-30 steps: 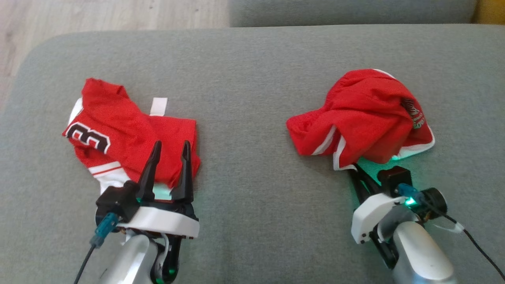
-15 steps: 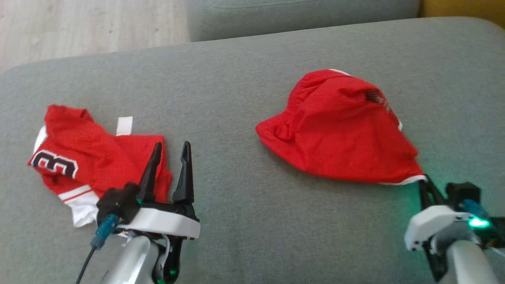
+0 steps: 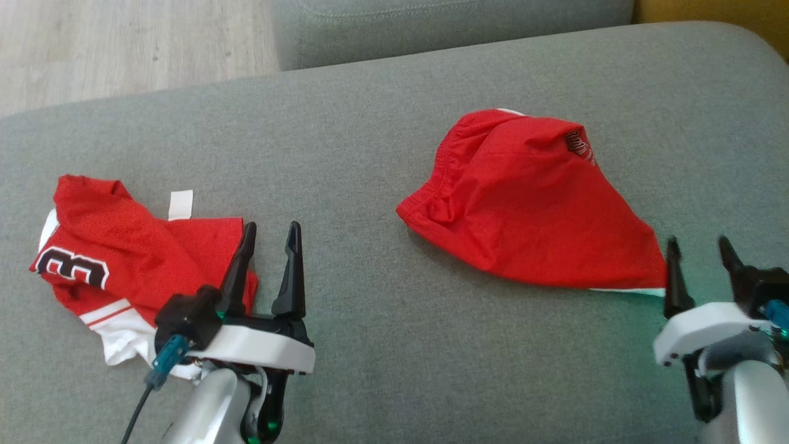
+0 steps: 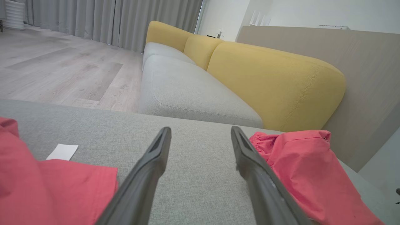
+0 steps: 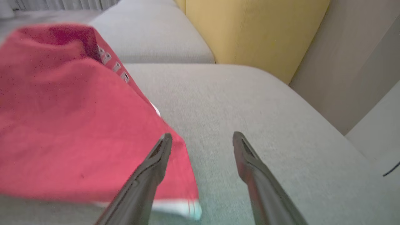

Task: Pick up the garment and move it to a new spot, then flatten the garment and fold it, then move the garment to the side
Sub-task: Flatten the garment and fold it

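Grey cushion [image 3: 382,154] is taken as the landmark. White slip [image 3: 180,205] is laid on it near its left end. Wood floor [image 3: 123,49] is seen past its far-left edge. Second grey seat [image 4: 187,90] with yellow backrests [image 4: 275,84] is set beyond its far edge, grey curtains [image 4: 109,22] farther back.

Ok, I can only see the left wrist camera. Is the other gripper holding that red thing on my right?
Observer: No. The right gripper is open at the near corner of the red shorts, which lie loose on the sofa.
Operator: And the red cloth on my left, what is it?
Observer: A jersey with a big number 3 in black and white.
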`<state>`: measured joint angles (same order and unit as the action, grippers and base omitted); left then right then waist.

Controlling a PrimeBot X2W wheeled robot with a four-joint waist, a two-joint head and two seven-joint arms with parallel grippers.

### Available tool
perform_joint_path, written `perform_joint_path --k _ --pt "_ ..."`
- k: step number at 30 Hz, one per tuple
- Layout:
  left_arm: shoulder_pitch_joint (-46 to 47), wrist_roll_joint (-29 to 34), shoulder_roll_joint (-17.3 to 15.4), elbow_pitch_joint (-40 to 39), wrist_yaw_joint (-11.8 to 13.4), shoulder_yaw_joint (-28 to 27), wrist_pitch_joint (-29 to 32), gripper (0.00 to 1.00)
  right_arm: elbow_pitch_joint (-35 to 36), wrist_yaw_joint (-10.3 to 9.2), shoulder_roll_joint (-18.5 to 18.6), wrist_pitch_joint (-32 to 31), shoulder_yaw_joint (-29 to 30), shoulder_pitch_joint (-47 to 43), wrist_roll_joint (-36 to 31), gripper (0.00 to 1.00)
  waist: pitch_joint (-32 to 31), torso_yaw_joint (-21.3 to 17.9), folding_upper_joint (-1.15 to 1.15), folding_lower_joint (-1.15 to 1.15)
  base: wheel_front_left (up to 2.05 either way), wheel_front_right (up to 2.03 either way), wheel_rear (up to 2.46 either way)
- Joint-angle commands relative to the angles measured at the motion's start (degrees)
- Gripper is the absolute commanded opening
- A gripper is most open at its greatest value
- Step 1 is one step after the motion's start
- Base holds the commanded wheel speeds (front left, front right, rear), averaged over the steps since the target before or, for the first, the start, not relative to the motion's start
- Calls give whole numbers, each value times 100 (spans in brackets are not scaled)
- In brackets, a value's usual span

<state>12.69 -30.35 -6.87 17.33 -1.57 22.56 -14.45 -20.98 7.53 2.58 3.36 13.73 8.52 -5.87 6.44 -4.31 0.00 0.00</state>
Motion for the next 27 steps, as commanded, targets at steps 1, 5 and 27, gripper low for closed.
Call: perform_joint_path --k 1,5,27 --pt "153 60 -19 -147 -14 -213 -54 100 252 -4 30 118 -231 29 89 100 -22 3 0 0 0 0 0" --pt "118 92 12 -157 -43 -236 -54 100 660 -4 30 555 -641 -40 474 100 -91 19 0 0 0 0 0" --pt "214 206 111 -219 -148 -167 -54 100 381 -4 30 830 -3079 350 1166 100 231 831 0 0 0 0 0"
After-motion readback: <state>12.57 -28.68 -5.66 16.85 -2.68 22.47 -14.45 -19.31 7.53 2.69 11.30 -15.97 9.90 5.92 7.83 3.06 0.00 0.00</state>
